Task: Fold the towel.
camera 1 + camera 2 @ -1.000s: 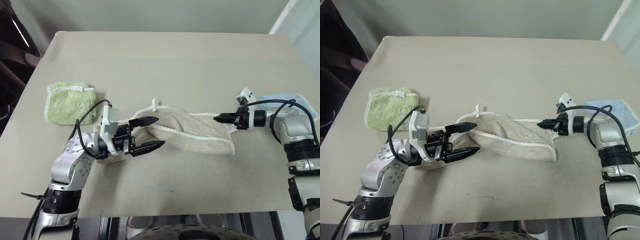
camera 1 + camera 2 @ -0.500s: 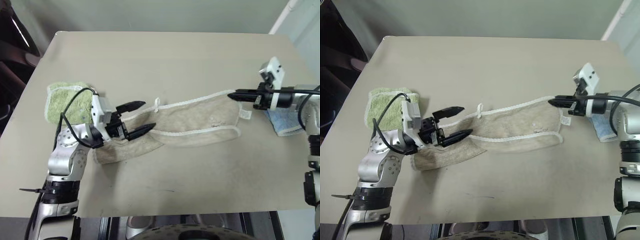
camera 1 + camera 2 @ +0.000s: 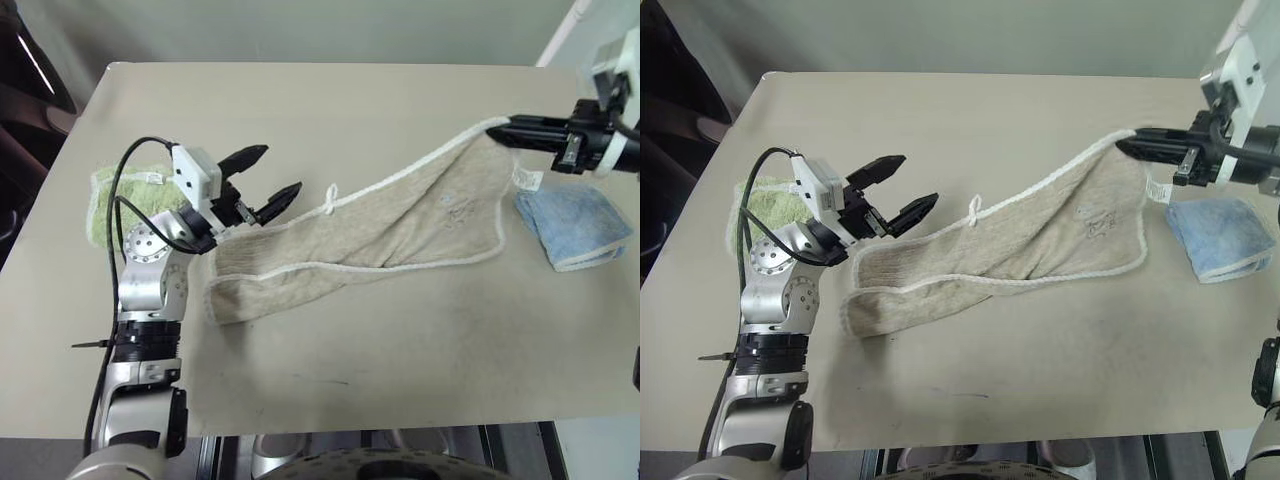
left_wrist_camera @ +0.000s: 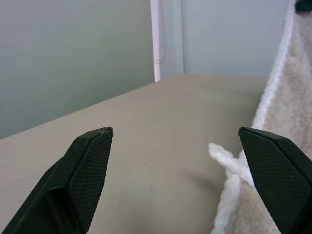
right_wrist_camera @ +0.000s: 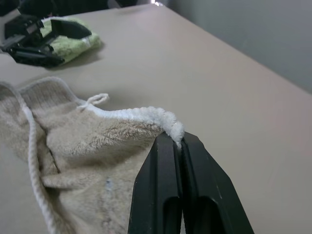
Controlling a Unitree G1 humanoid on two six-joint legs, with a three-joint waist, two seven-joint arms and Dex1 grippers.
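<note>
The towel (image 3: 380,235), beige terry with white stitched edging, stretches across the middle of the desk (image 3: 330,110) in a long diagonal band. Its far right corner is lifted off the surface and pinched by the right gripper (image 3: 500,126), whose 2 black fingers are pressed tight together on the white edging; the right wrist view shows that edge (image 5: 163,118) curling over the fingertips. From that raised corner the cloth slopes down toward the robot's left, and its lower end lies bunched and partly doubled over on the desk. A small white loop (image 3: 331,192) sticks up from the upper edge about midway along, and a small white tag (image 3: 522,178) hangs just below the gripped corner.

The left gripper (image 3: 266,176) hovers above the desk near the low end of the towel with its 2 fingers spread wide and nothing between them; in the left wrist view the towel's edging sits beside 1 finger, not in the gap.

A light green folded towel (image 3: 105,195) lies at the robot's left, partly behind the left arm. A light blue folded towel (image 3: 572,225) lies at the right, just beside the beige towel's right end.
</note>
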